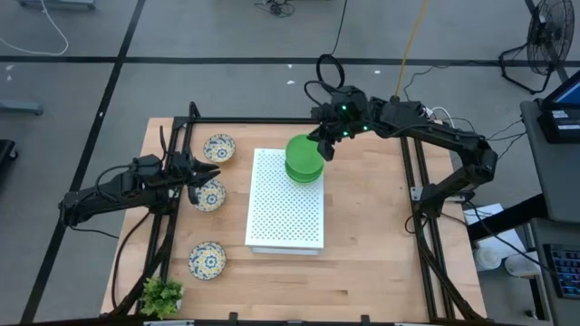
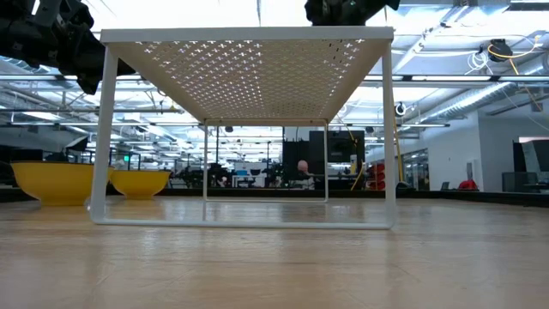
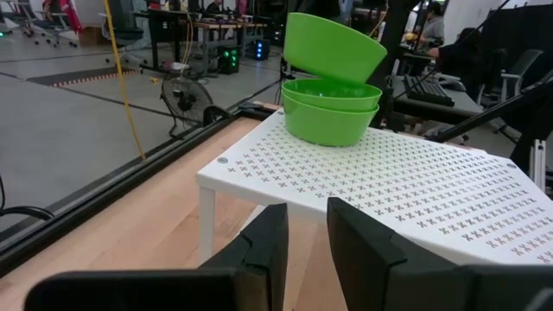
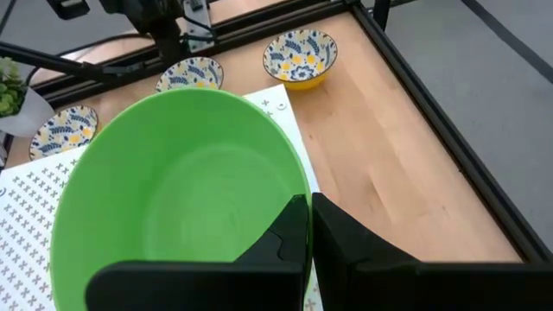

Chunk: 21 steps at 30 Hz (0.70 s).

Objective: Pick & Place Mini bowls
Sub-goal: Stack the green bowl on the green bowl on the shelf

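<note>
Three green bowls sit at the far end of the white perforated board. Two are nested, and the top one is tilted above them. My right gripper is shut on that top bowl. Three patterned cream bowls stand on the table left of the board, at the far, middle and near positions. My left gripper hovers open above the middle one, its fingers pointing toward the board. My right gripper holds the top green bowl by its rim, on the side toward the table's right edge. One finger is inside the bowl and the other outside. It comes slanting down from the far right. The bowl hangs tilted, its underside at the nested pair below.
The board stands on thin white legs with open space beneath it. A small leafy plant sits at the table's near left corner. Black rails run along the left and right sides. Bare wood lies right of the board and near it.
</note>
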Available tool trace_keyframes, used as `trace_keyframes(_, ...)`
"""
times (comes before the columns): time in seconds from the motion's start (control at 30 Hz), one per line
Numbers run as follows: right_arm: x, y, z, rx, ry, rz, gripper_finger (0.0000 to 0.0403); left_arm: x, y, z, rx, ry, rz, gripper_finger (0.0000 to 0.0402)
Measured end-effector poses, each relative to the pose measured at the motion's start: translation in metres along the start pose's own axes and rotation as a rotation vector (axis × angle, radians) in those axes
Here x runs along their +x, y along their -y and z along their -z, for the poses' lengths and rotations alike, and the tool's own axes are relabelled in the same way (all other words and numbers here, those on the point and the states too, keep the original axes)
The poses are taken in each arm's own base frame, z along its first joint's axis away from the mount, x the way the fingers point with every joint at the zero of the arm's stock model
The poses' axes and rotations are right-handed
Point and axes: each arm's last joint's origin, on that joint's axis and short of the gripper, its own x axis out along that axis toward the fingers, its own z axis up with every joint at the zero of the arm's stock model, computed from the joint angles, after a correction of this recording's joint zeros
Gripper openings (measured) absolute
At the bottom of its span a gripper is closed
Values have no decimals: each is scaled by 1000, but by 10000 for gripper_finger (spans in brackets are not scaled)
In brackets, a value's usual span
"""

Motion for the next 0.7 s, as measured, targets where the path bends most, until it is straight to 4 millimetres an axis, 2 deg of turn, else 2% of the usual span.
trace_keyframes(0.37,1,-1,6,9,-51,-1,0,0,0,0,0,0,0,88)
trace_keyframes(0.7,18,-5,23,-46,-73,-22,3,0,0,0,0,0,0,88)
